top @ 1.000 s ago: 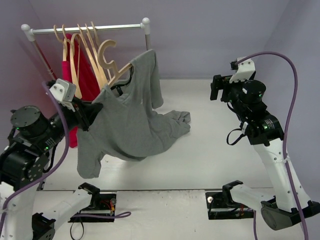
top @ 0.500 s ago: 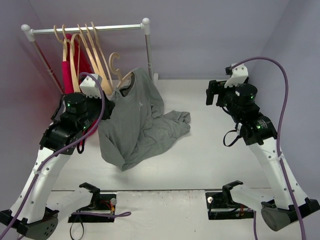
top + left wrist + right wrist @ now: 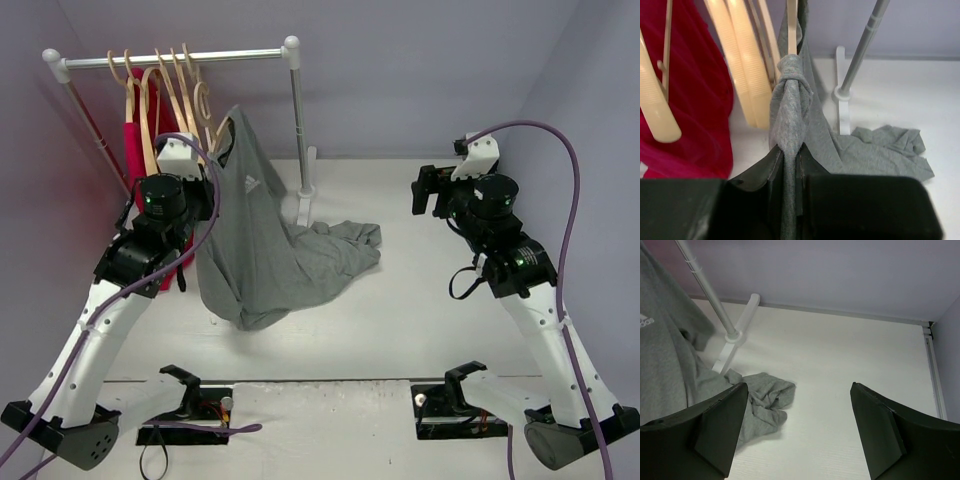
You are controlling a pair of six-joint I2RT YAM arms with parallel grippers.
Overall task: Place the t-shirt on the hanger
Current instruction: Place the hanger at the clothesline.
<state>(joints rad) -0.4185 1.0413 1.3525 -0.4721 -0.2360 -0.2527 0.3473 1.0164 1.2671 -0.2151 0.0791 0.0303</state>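
The grey t-shirt [image 3: 250, 240] hangs from near the rack rail, its lower part trailing onto the table. My left gripper [image 3: 207, 188] is shut on its shoulder fabric. In the left wrist view the gripper [image 3: 788, 148] pinches a bunched fold of t-shirt [image 3: 790, 100] wrapped round a pale wooden hanger [image 3: 791, 25]. The hanger's hook [image 3: 204, 100] shows just under the rail; I cannot tell whether it rests on it. My right gripper [image 3: 424, 190] is open and empty, apart from the shirt. In its own view the gripper [image 3: 798, 386] faces the shirt [image 3: 667, 360] and its crumpled hem [image 3: 765, 395].
The rack rail [image 3: 240, 54] carries several other wooden hangers [image 3: 165, 100] and a red garment [image 3: 133, 135], just left of the shirt. The rack post [image 3: 298, 130] and its white foot [image 3: 740, 332] stand behind the shirt. Walls close in on both sides.
My left arm has swung down and toward the rack, carrying shirt and hanger to the rail; the shirt now hangs narrower and more upright. The right arm has barely moved.
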